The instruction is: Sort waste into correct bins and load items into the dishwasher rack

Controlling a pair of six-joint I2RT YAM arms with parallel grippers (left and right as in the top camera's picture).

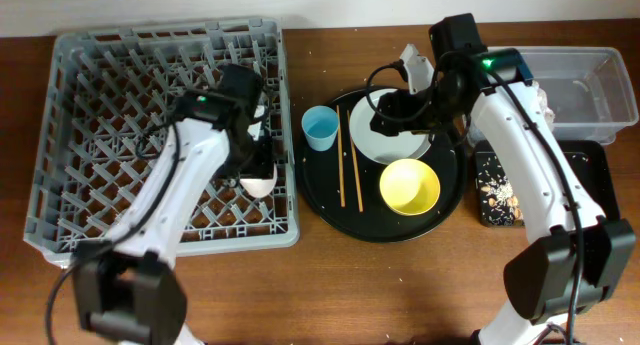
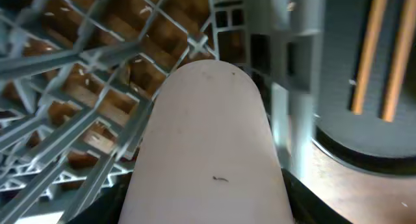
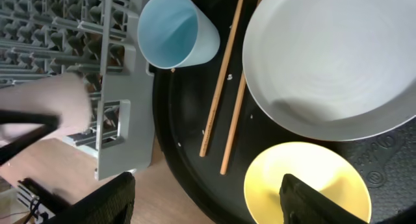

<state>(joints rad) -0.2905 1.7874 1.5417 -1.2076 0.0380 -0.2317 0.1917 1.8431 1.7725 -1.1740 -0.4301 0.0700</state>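
Note:
My left gripper [image 1: 252, 165] is shut on the pale pink cup [image 1: 258, 182] and holds it over the right side of the grey dishwasher rack [image 1: 90, 95]. The cup fills the left wrist view [image 2: 208, 133], above the rack lattice [image 2: 78, 87]. My right gripper [image 1: 386, 112] is open and empty above the round black tray, over the plate [image 1: 400, 145]. In the right wrist view the open gripper [image 3: 214, 198] hangs over the chopsticks [image 3: 224, 87], with the light blue cup [image 3: 172, 29], the plate [image 3: 331, 62] and the yellow bowl [image 3: 305, 185] around it.
The round black tray [image 1: 330, 200] holds the blue cup [image 1: 320, 127], chopsticks [image 1: 350, 160] and yellow bowl [image 1: 409, 185]. A clear tub [image 1: 590, 75] stands at the back right. In front of it a shallow black tray [image 1: 580, 175] holds food scraps [image 1: 497, 190].

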